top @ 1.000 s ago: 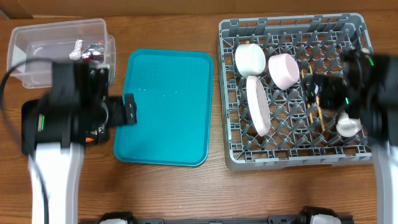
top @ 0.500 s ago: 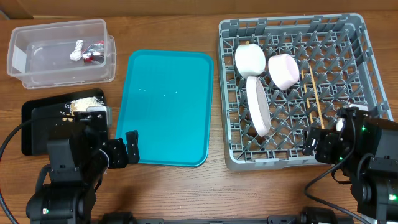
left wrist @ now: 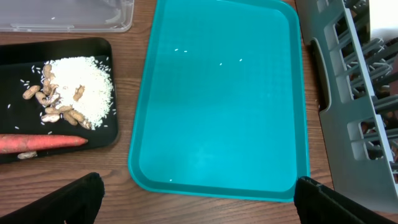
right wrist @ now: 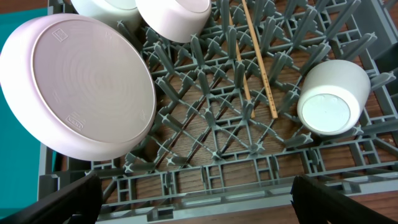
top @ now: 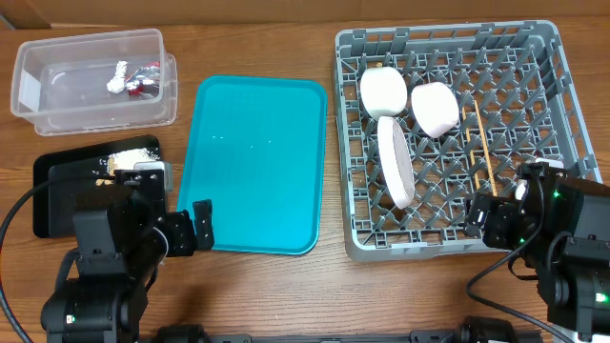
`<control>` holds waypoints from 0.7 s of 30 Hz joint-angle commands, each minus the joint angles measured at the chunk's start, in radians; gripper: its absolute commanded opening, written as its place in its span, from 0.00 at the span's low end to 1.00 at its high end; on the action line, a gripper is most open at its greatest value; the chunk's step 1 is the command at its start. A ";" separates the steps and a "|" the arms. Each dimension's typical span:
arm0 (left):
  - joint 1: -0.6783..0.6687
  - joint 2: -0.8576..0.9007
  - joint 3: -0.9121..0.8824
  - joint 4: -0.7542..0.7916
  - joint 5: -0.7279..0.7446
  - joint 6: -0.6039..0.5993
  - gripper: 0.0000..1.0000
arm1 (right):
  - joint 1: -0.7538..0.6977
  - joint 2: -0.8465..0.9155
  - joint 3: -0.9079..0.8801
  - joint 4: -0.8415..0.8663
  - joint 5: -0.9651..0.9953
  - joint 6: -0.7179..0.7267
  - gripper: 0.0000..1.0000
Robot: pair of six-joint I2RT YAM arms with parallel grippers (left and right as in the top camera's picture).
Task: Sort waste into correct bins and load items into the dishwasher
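Plate (right wrist: 78,87) in rack (right wrist: 205,186), cup (right wrist: 329,96) seemingly sideways

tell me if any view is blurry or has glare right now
Overhead: sharp and evenly lit, faint reflections on the clear tub. Left wrist: teal tray in focus with a soft sheen; left fingers dark and soft at the bottom corners. Right wrist: rack and plate crisp, no harsh glare; right fingers likewise dark and blurred.

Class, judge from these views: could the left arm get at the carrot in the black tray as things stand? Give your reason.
Probably yes. The carrot lies uncovered along the black tray's near edge with nothing on it, and the left gripper hangs open close by, at the teal tray's corner.
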 commanded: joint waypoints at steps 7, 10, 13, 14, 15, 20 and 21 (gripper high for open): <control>0.004 -0.001 -0.008 0.000 0.003 -0.014 1.00 | 0.136 -0.291 -0.108 0.235 0.023 0.004 1.00; 0.004 -0.001 -0.008 0.000 0.003 -0.014 1.00 | 0.137 -0.468 -0.245 0.390 -0.018 0.004 1.00; 0.004 -0.001 -0.008 0.000 0.003 -0.014 1.00 | 0.137 -0.610 -0.392 0.533 -0.027 0.004 1.00; 0.004 -0.001 -0.008 0.000 0.003 -0.014 1.00 | 0.137 -0.637 -0.427 0.572 -0.028 0.004 1.00; 0.004 -0.001 -0.008 0.000 0.003 -0.014 1.00 | 0.138 -0.672 -0.478 0.629 -0.028 0.004 1.00; 0.004 -0.001 -0.008 0.000 0.003 -0.014 1.00 | 0.140 -0.767 -0.712 0.966 -0.035 0.004 1.00; 0.004 -0.001 -0.008 0.000 0.003 -0.014 1.00 | 0.140 -0.772 -0.774 1.077 -0.035 0.004 1.00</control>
